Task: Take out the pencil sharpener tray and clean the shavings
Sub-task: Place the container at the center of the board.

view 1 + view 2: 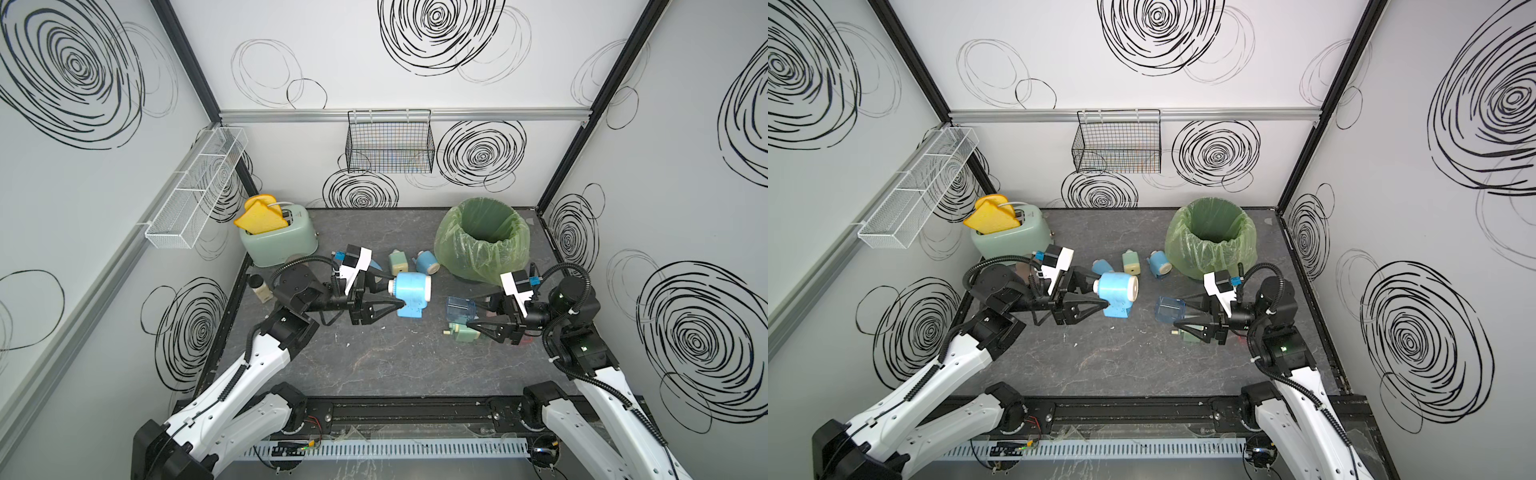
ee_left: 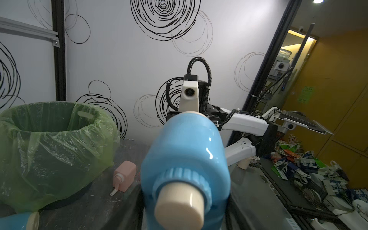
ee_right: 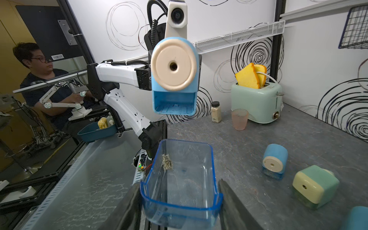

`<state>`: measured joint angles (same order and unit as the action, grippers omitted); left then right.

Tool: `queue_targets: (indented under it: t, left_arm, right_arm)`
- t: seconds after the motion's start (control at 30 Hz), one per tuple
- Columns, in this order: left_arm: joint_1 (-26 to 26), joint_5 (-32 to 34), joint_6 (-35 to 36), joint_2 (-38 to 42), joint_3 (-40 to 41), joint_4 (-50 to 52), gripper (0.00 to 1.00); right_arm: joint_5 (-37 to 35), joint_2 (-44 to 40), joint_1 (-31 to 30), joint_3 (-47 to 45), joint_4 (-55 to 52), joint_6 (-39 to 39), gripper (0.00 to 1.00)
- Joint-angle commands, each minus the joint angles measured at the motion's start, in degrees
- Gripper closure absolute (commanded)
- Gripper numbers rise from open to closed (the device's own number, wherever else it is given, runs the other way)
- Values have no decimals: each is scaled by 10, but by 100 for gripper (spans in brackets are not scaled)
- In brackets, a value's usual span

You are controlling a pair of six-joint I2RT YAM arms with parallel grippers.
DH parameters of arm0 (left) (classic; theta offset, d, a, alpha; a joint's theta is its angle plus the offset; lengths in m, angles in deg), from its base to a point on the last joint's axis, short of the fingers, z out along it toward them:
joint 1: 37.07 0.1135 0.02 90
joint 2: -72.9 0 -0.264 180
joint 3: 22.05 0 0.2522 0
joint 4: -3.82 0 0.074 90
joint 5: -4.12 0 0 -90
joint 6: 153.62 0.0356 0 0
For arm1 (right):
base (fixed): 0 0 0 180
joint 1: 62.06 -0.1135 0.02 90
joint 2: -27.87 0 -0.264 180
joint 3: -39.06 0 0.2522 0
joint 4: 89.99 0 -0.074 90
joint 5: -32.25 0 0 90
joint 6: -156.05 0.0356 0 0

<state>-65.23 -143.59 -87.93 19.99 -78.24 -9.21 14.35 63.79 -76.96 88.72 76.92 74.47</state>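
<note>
Left gripper (image 1: 397,293) clamps the blue sharpener (image 1: 413,291) aloft mid-table, its empty slot turned right; right gripper (image 3: 180,205) grasps the clear tray (image 3: 179,179), shavings (image 3: 166,162) inside, near the far-right green-lined bin (image 1: 457,253), seemingly for dumping

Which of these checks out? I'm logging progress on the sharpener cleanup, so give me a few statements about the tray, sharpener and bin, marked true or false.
1. The left gripper holds the blue sharpener off the table. True.
2. The right gripper holds the clear tray. True.
3. The tray is empty. False: a clump of shavings lies in it.
4. The sharpener's slot has a drawer in it. False: the slot is empty.
5. The bin is lined in green. True.
6. The tray hangs over the bin. False: it is over the table, apart from the bin.
</note>
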Motion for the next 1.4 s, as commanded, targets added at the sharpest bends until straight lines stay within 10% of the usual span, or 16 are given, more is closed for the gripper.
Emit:
queue_targets:
  t: [0.0,0.43,0.77,1.37]
  left_arm:
    - [-9,58,24,5,13,-17,71]
    - [-135,456,39,100,276,-157,73]
    - [-155,635,51,167,421,-205,73]
    - [-179,651,24,11,401,-189,74]
  right_arm:
    - [-21,-17,-20,-30,24,9,68]
    - [-375,-11,-209,-114,43,34,73]
    - [-577,42,-341,-192,123,52,73]
    - [-726,243,-430,-203,255,39,71]
